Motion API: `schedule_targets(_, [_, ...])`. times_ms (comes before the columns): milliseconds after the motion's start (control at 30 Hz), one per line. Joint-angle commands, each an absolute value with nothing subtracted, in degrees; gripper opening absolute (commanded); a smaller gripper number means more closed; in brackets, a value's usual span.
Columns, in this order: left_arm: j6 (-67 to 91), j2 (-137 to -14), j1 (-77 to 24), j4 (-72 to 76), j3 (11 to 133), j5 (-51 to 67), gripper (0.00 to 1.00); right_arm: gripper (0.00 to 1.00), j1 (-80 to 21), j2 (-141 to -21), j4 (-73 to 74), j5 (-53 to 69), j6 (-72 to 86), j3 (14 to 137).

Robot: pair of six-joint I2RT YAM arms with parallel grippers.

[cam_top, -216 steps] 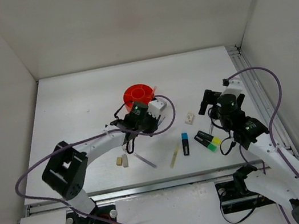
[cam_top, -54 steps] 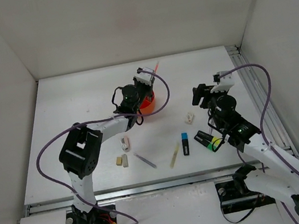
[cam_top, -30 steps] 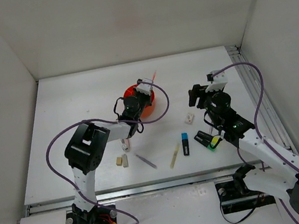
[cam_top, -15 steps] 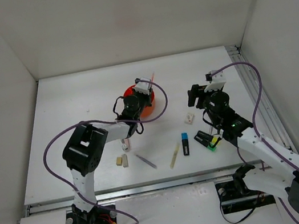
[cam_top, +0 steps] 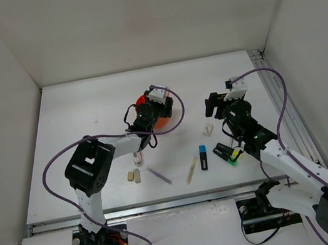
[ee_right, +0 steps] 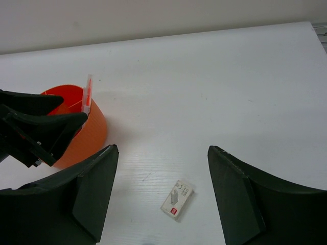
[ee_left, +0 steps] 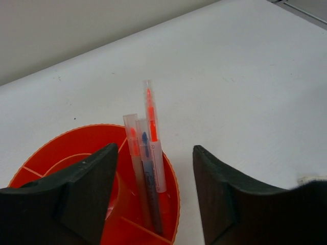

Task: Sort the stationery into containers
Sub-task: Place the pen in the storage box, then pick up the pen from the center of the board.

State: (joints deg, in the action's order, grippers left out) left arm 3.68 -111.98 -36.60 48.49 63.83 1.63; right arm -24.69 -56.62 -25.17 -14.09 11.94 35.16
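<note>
Along the near edge of the table point(cam_top: 86, 111) lie the loose items. From the left they are two tan erasers point(cam_top: 133, 176), a thin pen point(cam_top: 159, 175), a yellow pencil point(cam_top: 191, 171) and a blue-ended highlighter point(cam_top: 203, 157). Two more highlighters point(cam_top: 228, 152) sit partly under the right arm, toward the right edge.

Farther in is the small white piece point(ee_right: 177, 199). It lies flat and alone at mid-depth, right of centre, and the right arm is plainly the nearer one. The right gripper point(ee_right: 161, 153) hovers well above and short of it with its fingers spread wide and nothing between them. In the wrist view the piece sits low and roughly centred between the fingers. Its long axis runs near-left to far-right, slightly skewed from the direction the fingers point. A long drop with a small twist looks like what a grasp across its narrow side would need.

Farthest back, near the table's middle, stands the orange organiser point(ee_right: 94, 127). The left arm reaches forward so that the left gripper point(ee_left: 156, 150) is over its right rim, fingers apart and holding nothing. Three pens point(ee_left: 152, 117) lean upright in the rim compartment below.
</note>
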Motion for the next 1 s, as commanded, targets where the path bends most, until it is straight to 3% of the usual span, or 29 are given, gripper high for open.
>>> schedule_targets(0, [4.2,-104.4,-36.8,50.3,64.7,4.3,0.59,0.69,-24.4,-55.4,-29.4,-12.5,12.4,37.4])
schedule_targets(100, [3.1,-101.5,-37.4,47.0,65.6,6.2,0.7,0.8,-24.3,-55.5,-26.5,-10.5,12.7,38.9])
schedule_targets(167, [2.0,-100.1,-37.4,43.2,66.4,6.9,0.86,0.96,-24.3,-55.5,-23.9,-8.0,12.9,40.0])
schedule_targets(200, [1.8,-98.7,-37.4,41.6,67.4,7.0,0.99,0.98,-24.3,-55.5,-23.0,-6.9,13.2,40.3])
schedule_targets(467, [6.8,-86.6,-38.0,23.7,67.1,7.6,0.99,0.98,-30.0,-58.9,-8.5,-5.4,18.0,45.0])
schedule_targets(800, [27.8,-59.1,-38.0,-7.1,49.7,-17.5,0.99,0.98,-44.5,-70.3,2.0,-8.5,27.4,44.8])
schedule_targets(967, [35.0,-47.5,-38.5,-11.6,39.0,-15.6,1.0,0.98,-50.6,-75.1,4.1,-11.1,35.5,43.8])
